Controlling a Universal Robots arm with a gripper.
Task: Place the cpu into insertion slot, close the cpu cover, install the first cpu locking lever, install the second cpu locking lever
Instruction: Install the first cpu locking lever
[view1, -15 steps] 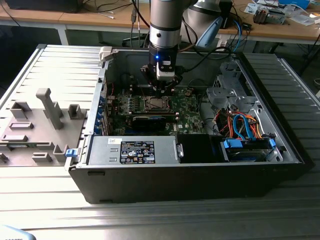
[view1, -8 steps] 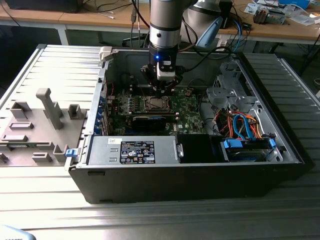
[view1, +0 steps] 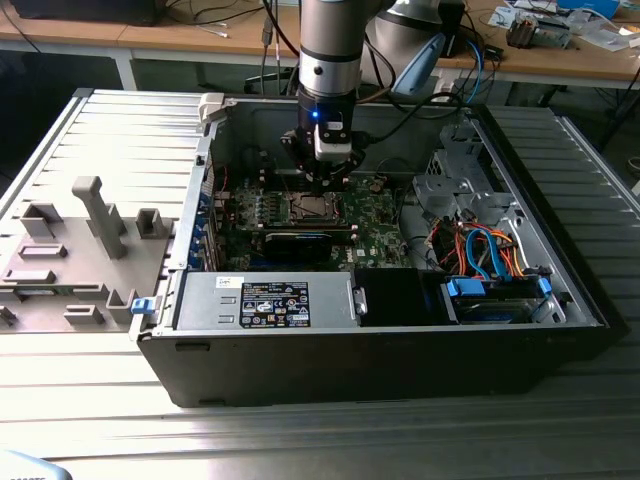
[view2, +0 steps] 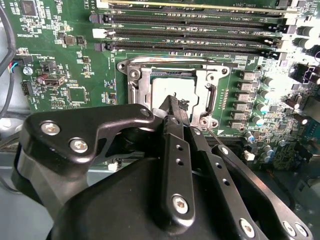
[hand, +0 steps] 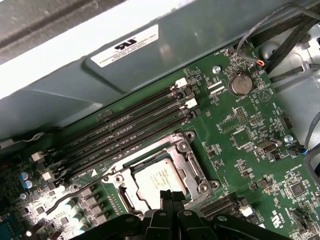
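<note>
Cpu (hand: 161, 179) sits seated under closed cover (hand: 186, 156), hand (hand: 172, 196) above.

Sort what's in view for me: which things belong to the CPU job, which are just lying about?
Job: the cpu seated in the insertion slot, the cpu cover, the hand over them.
Lying about: memory slots, coin battery, drive cables, power supply.

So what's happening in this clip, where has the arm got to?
The arm's gripper is down inside an open computer case, its fingers together at the edge of the insertion slot on the green motherboard. The cpu already sits in the slot, and the cpu cover lies around it.
</note>
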